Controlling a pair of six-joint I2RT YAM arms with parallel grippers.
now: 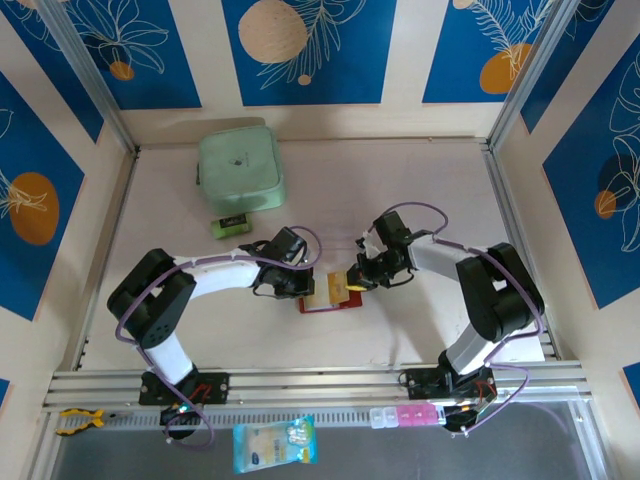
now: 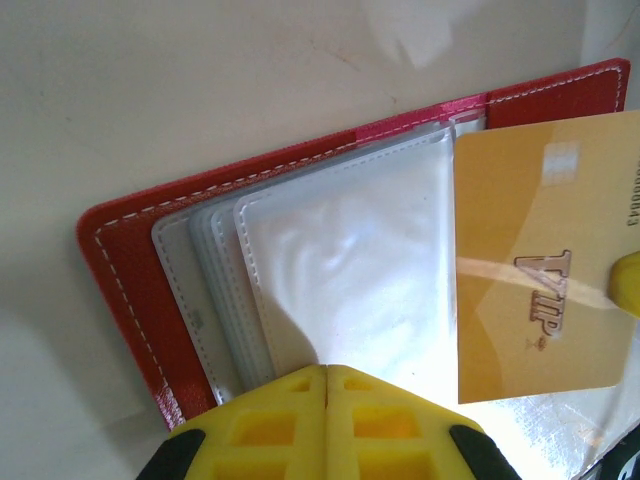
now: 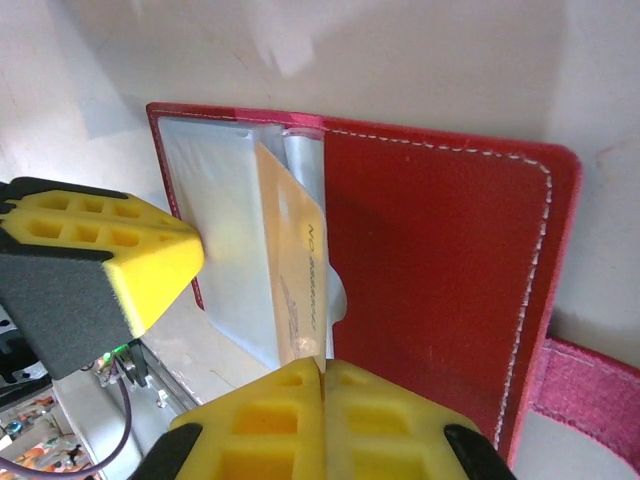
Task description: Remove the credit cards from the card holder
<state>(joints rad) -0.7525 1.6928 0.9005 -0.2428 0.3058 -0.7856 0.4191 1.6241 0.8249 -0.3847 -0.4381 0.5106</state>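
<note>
Evidently extraction is in hand: the dark-red leather fold-over card holder (image 3: 430, 270) lies open on the pale desk (image 1: 400, 190). The left end effector (image 2: 325, 385), closed, presses its clear plastic sleeves (image 2: 350, 270). The right end effector (image 3: 322, 385) pinches the tan-gold rectangular plastic card (image 2: 540, 290), which juts from the holder. Next comes a release and a new grip.

From above, cannot make out the sleeves of the card holder (image 1: 325, 306), mostly covered by both wrists; cannot read the tan-gold card (image 1: 336, 290), too small there. At left wrist, find card's right end and its lettering cropped by frame edge, holder's near edge hidden behind left jaws. At right wrist, see card near edge-on, print illegible, lower end lost at right jaws; find snap tab (image 3: 590, 390) cropped.
</note>
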